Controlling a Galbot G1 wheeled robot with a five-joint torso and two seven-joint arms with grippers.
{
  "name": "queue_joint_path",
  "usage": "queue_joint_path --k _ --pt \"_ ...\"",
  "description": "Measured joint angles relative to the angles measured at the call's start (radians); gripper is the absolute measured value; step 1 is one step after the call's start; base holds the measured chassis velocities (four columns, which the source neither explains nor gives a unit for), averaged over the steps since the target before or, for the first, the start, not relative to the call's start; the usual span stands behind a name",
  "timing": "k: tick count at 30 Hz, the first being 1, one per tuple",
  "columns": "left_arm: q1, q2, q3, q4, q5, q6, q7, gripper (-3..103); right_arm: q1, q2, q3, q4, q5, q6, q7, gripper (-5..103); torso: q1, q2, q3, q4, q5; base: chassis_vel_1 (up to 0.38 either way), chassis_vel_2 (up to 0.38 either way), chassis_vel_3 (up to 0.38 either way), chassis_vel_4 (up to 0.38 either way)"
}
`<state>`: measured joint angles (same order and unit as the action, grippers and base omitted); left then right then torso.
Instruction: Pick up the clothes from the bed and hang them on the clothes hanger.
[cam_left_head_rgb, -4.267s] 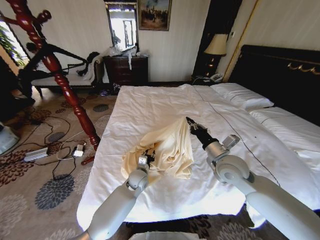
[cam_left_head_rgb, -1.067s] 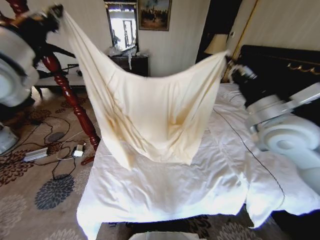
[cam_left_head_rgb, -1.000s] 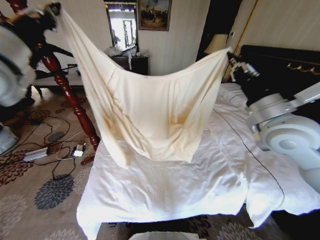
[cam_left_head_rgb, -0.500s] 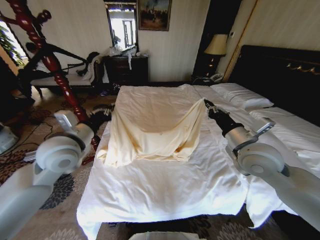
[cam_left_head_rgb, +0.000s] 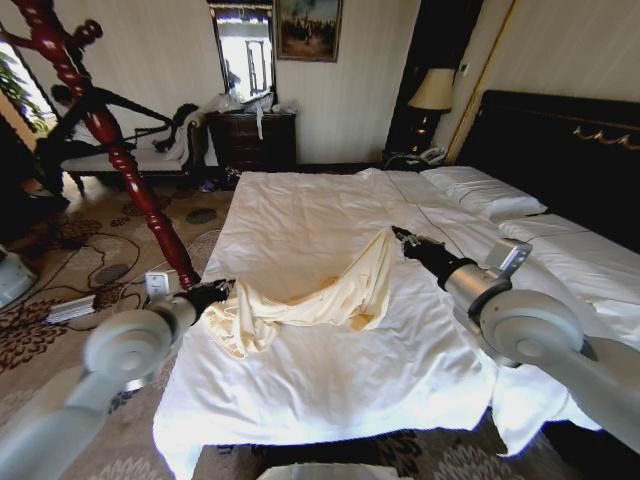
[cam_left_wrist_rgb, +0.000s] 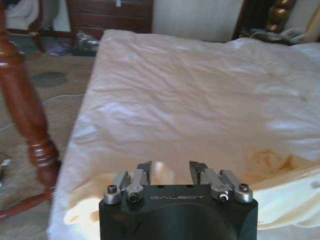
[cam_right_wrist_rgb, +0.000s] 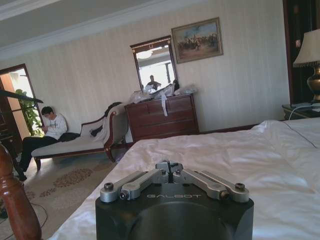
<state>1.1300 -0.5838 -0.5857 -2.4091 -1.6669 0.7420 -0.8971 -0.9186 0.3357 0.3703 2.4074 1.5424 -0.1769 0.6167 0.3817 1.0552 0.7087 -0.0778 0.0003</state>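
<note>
The clothes (cam_left_head_rgb: 320, 298) are stretched low across the bed (cam_left_head_rgb: 330, 380), loose at the left end below the open left gripper (cam_left_head_rgb: 212, 293) and pinched at the right end by the right gripper (cam_left_head_rgb: 398, 237). A red-brown coat stand (cam_left_head_rgb: 110, 140) is seen left, beside the bed.

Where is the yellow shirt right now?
In the head view the clothes lie stretched across the white bed, between the left gripper at the bed's left edge and the right gripper.
</note>
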Motion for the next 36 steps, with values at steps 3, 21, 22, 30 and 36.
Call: queue_joint_path --k 3,21,22,30,36 --pt "0.007 0.014 -0.040 0.006 0.033 -0.001 0.023 53 0.011 -0.007 0.010 0.000 0.006 0.004 -0.001 0 0.000 0.000 0.000 0.0003 -0.0003 0.000 0.000 0.000 0.000" --pt "-0.463 0.321 -0.153 0.614 0.338 -0.247 0.524 100 0.027 0.016 0.000 -0.032 -0.114 0.092 -0.128 0 0.000 0.000 0.000 -0.0005 0.0000 0.000 0.000 0.000 0.000" --pt "-0.492 0.330 -0.134 0.679 0.338 -0.243 0.569 100 0.022 0.026 0.009 -0.032 -0.125 0.094 -0.131 0 0.000 0.000 0.000 -0.0003 -0.0002 0.000 0.000 0.000 0.000" --pt "-0.722 0.246 0.097 0.902 0.375 -0.258 0.641 100 -0.010 0.067 0.043 -0.031 -0.161 0.114 -0.135 0 0.000 0.000 0.000 -0.0008 -0.0007 0.000 0.000 0.000 0.000" --pt "-0.907 0.110 0.256 0.964 0.388 -0.290 0.578 100 -0.012 0.081 0.035 -0.043 -0.170 0.118 -0.134 0 0.000 0.000 0.000 -0.0002 -0.0006 0.000 0.000 0.000 0.000"
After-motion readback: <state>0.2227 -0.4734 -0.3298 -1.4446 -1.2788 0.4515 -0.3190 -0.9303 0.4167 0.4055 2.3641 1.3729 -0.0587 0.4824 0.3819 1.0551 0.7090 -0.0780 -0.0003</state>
